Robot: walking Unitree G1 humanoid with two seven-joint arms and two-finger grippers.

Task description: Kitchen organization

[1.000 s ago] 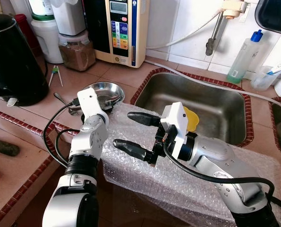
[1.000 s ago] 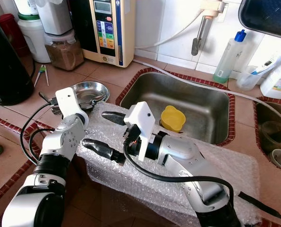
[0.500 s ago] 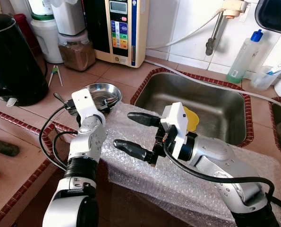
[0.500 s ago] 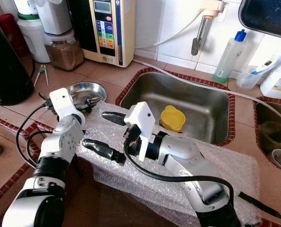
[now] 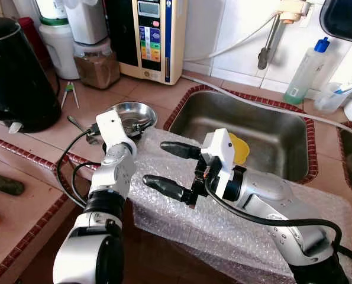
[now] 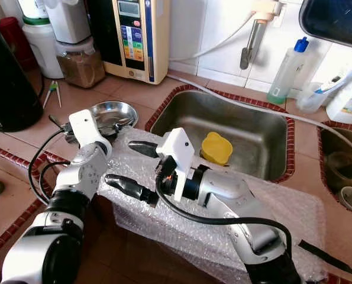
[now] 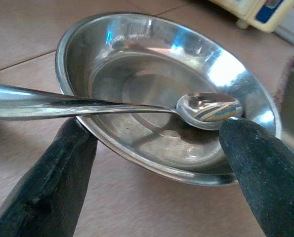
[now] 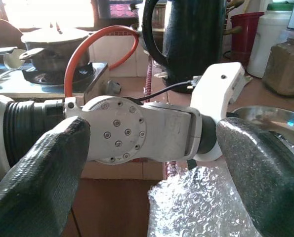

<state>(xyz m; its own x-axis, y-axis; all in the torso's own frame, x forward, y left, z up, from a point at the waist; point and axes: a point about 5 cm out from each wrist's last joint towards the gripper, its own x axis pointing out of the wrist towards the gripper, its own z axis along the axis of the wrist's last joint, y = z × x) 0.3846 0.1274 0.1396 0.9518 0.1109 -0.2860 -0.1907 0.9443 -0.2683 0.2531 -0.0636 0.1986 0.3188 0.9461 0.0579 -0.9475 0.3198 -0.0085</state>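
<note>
A shiny steel bowl sits on the tiled counter left of the sink, with a metal spoon lying across it and its handle sticking out over the rim. My left gripper is open at the bowl's near rim, one black finger on each side, gripping nothing. Over the sheet of bubble wrap, my right gripper hovers open and empty, pointing at my left wrist. A yellow cup lies in the sink.
A black kettle stands at far left. A jar of brown powder and a water purifier line the back wall. A clear bottle with a blue cap stands behind the sink. A green vegetable lies near the counter's edge.
My left wrist swung slightly left at the bowl, then came back right to about where it was. The right arm has stayed put.
</note>
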